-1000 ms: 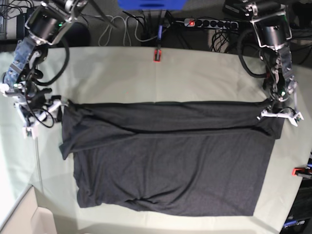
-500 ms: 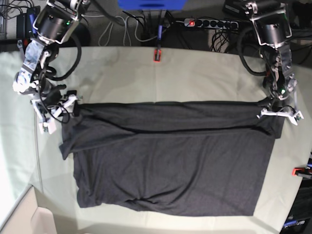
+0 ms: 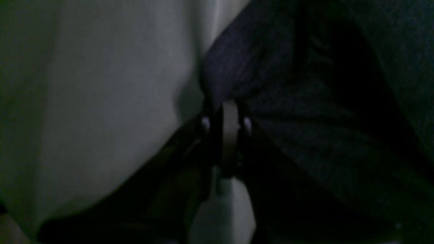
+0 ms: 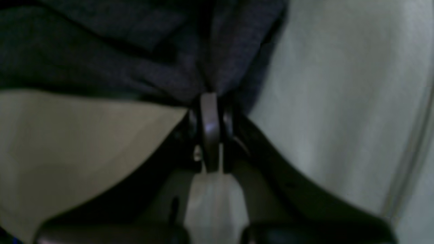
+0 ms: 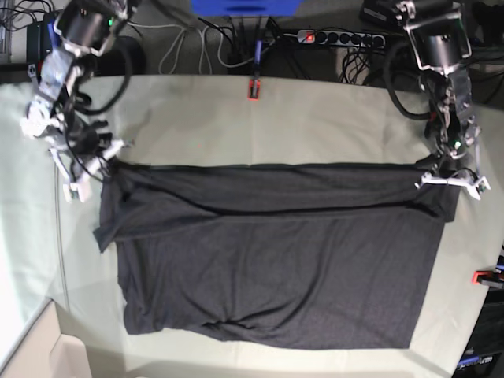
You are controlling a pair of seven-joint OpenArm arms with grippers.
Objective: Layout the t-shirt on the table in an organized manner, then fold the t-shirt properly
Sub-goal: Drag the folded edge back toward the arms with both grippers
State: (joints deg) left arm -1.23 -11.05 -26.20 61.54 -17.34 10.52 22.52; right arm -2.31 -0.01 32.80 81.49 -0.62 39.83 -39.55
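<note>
The dark charcoal t-shirt point(image 5: 276, 260) lies spread flat on the pale grey-green table point(image 5: 315, 118), its far edge folded over in a band. On the base view's right my left gripper point(image 5: 442, 176) is shut on the shirt's far right corner; up close its jaws point(image 3: 224, 106) pinch dark cloth point(image 3: 305, 101). My right gripper point(image 5: 105, 164), on that view's left, is shut on the far left corner. The right wrist view has its closed tips point(image 4: 209, 98) biting bunched fabric point(image 4: 118, 61). No printed graphic shows.
A red clamp point(image 5: 253, 89) sits on the table's far edge and another point(image 5: 484, 277) at the right edge. A power strip point(image 5: 339, 37) and cables lie beyond the far edge. A cardboard box point(image 5: 47, 354) stands at the near left corner.
My right arm swung in from the left to the shirt's far left corner and its jaws closed on the cloth. The left arm has held still.
</note>
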